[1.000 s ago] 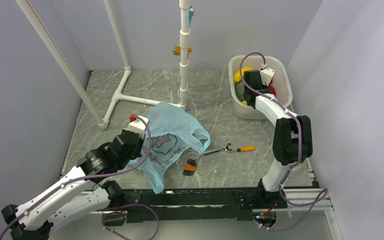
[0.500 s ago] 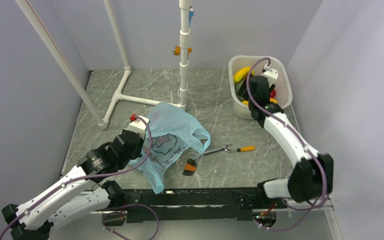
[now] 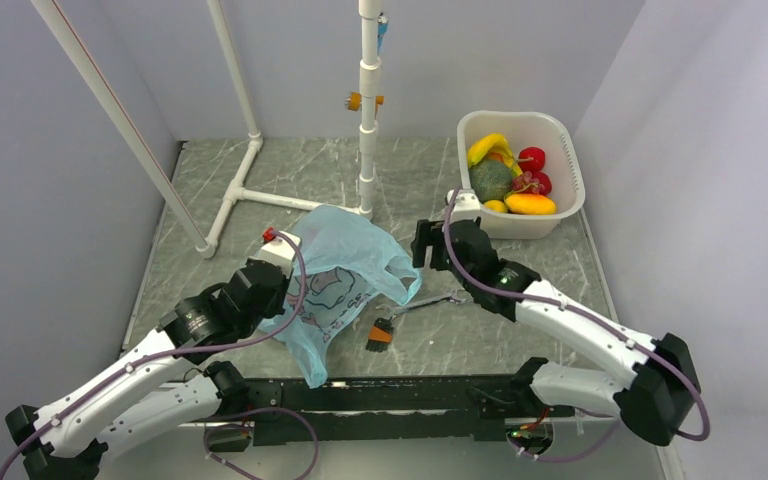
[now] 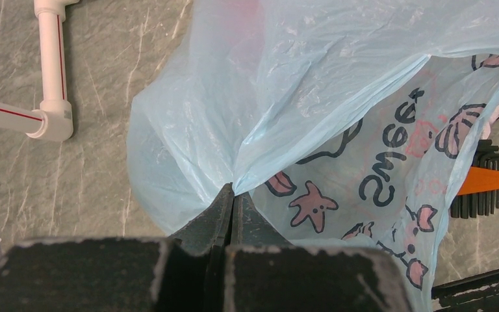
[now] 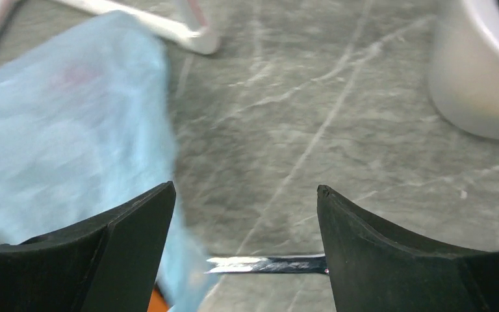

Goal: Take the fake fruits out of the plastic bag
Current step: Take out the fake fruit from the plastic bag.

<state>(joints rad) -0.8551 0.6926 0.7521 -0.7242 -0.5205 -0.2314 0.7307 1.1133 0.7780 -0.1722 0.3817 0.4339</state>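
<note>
left claw (image 4: 232, 194) is clamped on the plastic bag (image 4: 312, 84); the parted, empty right claw (image 5: 245, 190) is best guided squarely into its mouth.

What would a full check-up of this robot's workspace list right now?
Surface: grey marbled table, no spills seen.
Job's things: blue bag lies crumpled at the middle; a reddish fruit shows faintly inside. The banana and mango lie in the white tub with other fruit and a green melon.
Clutter: wrench and hex keys beside the bag.
Grippers: left gripper pinches a fold of the bag; right gripper is open and empty, above the table near the bag's right edge.
Cables: purple cables run along both arms; no snag seen.
Surroundings: white pipe frame, plain grey walls.
</note>
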